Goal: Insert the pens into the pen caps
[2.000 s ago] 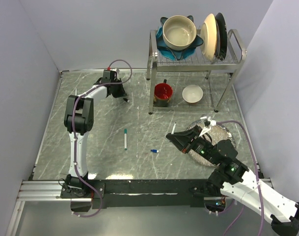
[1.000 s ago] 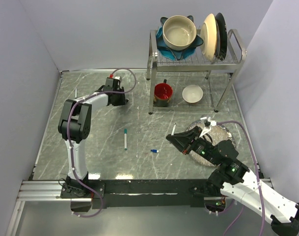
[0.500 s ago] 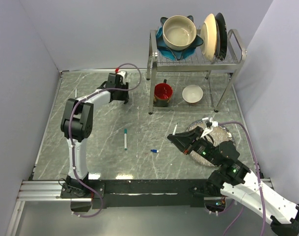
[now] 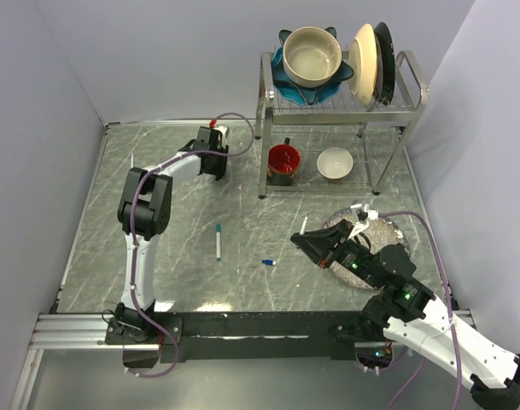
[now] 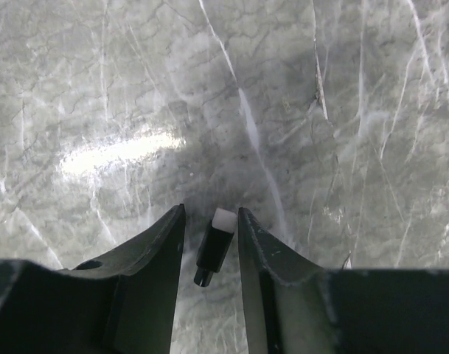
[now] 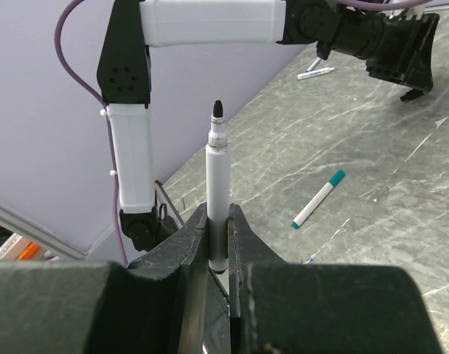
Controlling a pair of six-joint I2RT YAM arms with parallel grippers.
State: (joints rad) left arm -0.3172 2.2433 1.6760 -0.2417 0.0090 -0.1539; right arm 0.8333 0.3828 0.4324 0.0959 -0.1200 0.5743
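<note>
Left gripper: jaws partly open, straddling the black cap; a gap shows on the cap's left side, right side is too close to call. Not clamped.
Black cap: short black tube with a white end pointing to the top of the left wrist frame, sitting between the fingertips over the worktop. Can't tell if it rests on the surface.
Left arm: stretched to upper centre of the overhead frame, gripper just left of the dish rack.
Right gripper: closed on the held pen, pinching its lower barrel.
Held pen: upright in the right wrist view, white-grey barrel, bare dark tip at the top, no cap on it. In the overhead view it sits right of centre, just left of the foil dish.
Teal-capped pen: flat on the worktop, centre-left of the overhead frame, teal end towards the top; well apart from both grippers.
Blue cap: loose on the worktop, lower centre, between the teal-capped pen and the right gripper.
Third pen: thin white stick near the left edge of the worktop, upper left.
Dish rack: upper right; bowl and plates on the top tier, red mug and white bowl underneath.
</note>
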